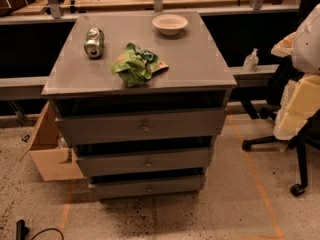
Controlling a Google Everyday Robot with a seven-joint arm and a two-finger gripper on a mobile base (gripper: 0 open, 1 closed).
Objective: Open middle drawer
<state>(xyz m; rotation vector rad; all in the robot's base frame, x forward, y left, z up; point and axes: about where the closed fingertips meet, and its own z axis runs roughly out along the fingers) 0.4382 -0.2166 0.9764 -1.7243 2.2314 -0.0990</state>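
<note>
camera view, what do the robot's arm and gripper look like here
The gripper is in view. At the right edge is a white rounded shape with pale yellow blocky parts below it, above the base of an office chair. It is part of the arm, with the gripper's fingers in pale yellow. No cables or markings show on it.

The middle drawer (125,161) and the surface (200,59) look like smooth matt grey metal. The can (94,42) is shiny metal and the bag (136,63) crinkled glossy film. The gripper (300,104), at the right edge, looks like pale matt plastic.
</note>
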